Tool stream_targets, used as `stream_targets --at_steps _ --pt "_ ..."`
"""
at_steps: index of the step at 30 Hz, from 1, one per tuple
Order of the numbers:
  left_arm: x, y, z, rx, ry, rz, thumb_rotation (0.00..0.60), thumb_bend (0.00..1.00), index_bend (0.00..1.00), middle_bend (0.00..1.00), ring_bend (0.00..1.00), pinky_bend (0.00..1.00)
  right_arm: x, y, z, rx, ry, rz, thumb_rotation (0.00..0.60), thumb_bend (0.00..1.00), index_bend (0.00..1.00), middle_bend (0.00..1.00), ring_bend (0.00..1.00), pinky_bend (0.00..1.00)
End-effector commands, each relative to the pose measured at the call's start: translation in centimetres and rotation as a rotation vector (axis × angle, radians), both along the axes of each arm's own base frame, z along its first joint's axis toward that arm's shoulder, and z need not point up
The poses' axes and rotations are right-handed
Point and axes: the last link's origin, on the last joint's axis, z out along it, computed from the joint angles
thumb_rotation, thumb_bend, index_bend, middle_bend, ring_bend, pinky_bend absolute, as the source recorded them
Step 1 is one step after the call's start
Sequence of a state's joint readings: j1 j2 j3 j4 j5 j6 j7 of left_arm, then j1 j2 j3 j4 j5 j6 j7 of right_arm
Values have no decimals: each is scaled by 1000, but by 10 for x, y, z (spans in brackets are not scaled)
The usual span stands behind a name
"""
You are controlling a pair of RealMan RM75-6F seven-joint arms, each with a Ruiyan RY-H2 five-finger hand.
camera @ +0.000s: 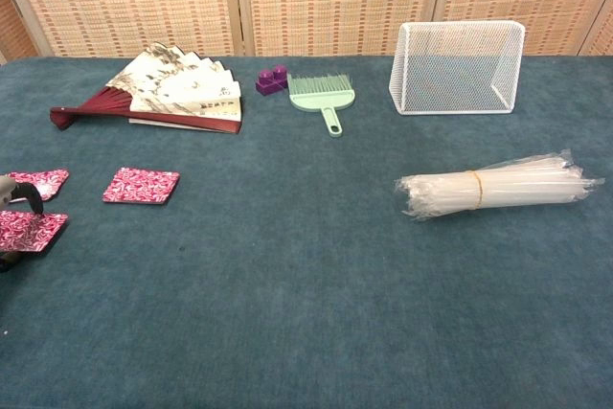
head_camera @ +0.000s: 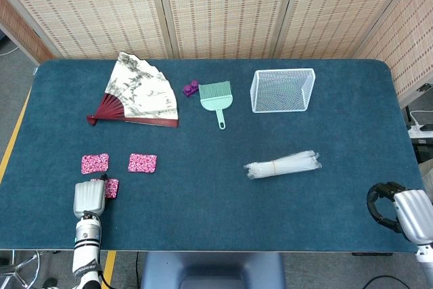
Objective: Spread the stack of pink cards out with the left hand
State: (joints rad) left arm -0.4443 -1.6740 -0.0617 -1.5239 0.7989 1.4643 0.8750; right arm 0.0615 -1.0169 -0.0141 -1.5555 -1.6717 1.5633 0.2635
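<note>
The grey left hand (head_camera: 89,198) pinches one flat pink patterned card (camera: 29,230); two more pink cards (head_camera: 143,162) lie just beyond its fingertips (apart). The right hand (head_camera: 399,209) curls on nothing.

pink cards (head_camera: 142,162): three
folding fan (head_camera: 141,93): one
purple block (head_camera: 191,89): one
green brush (head_camera: 217,97): one
wire basket (head_camera: 283,90): one
bundle of clear straws (head_camera: 282,164): one
hands (head_camera: 89,197): two
</note>
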Motion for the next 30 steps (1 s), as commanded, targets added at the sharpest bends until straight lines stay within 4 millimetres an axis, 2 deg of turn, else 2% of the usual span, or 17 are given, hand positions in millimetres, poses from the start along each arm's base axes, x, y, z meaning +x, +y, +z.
stream_targets --at_steps 1,5,18,21,24,25,26,28,30 --pt "-1 0 0 -3 5 5 600 359 307 1000 1000 1000 0 0 1 -3 -2 1 600 461 643 580 520 799" --pt "2 -2 3 -3 1 -2 600 343 269 1000 1000 1000 -1 0 1 -3 -1 -1 600 460 643 580 520 799" --pt "7 -6 8 -8 -30 -19 600 322 259 1000 1000 1000 -1 0 0 -2 1 -4 600 461 642 580 520 799" --pt "18 -10 18 22 -104 -80 600 303 261 1000 1000 1000 -1 -1 0 1 2 -5 600 461 642 580 520 799" --pt "27 -16 41 99 -169 -240 600 294 298 992 1000 1000 -1 -2 0 3 3 -7 600 461 642 580 520 799" --pt "27 -21 51 129 -184 -317 600 294 304 972 999 1000 -1 -3 0 2 4 -8 600 460 643 580 520 799" --pt "26 -25 59 142 -191 -375 600 294 304 901 971 984 -1 -3 0 2 4 -9 600 461 643 580 520 799" --pt "19 -34 74 164 -195 -457 600 294 295 748 860 909 -2 -4 -1 4 7 -12 600 461 643 580 520 799" --pt "7 -45 88 159 -176 -488 600 294 288 595 678 765 -1 -4 -3 11 15 -13 600 461 643 580 520 799"
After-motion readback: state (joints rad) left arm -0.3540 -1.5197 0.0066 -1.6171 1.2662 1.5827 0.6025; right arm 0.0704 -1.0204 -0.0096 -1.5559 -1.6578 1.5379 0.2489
